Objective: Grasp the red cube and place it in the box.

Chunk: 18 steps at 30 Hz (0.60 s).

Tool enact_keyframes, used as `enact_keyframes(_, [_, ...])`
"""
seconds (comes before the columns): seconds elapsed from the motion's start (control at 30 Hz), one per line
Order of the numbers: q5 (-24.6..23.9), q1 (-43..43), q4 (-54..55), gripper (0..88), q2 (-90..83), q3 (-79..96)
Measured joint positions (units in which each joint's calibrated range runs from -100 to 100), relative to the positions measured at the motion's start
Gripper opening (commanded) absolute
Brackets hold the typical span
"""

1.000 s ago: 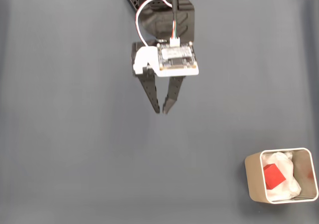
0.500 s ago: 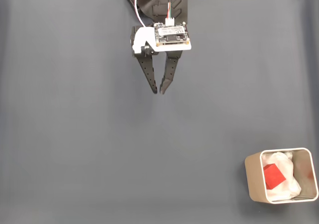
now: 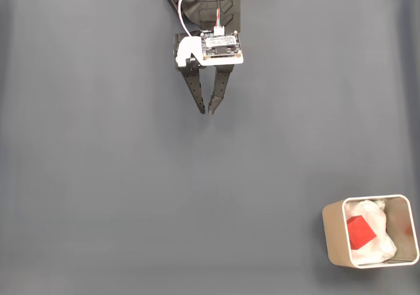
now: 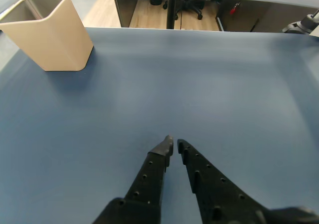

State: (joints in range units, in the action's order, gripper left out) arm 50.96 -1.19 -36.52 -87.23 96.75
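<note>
In the fixed view the red cube (image 3: 358,232) lies inside the box (image 3: 333,237), on the left of crumpled white paper (image 3: 379,240), at the near right corner of the dark worktop (image 3: 98,177). The wrist view shows the box (image 4: 50,35) from the side at its far left, so its inside is hidden there; beyond the worktop's (image 4: 224,84) far edge are a wooden floor and chair legs. The end effector (image 3: 206,110) hangs at the far middle of the fixed view, well apart from the box, fingers pointing near. Its jaws are almost closed, a thin gap between the tips (image 4: 173,145), holding nothing.
</note>
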Motion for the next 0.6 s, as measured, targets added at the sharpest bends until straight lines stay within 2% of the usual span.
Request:
enact_keyframes(0.23, [-0.78,0.07,-5.49,0.0,-6.17,2.26])
enact_keyframes(0.6, [-1.76,1.41,-26.09,0.0,-11.98,2.26])
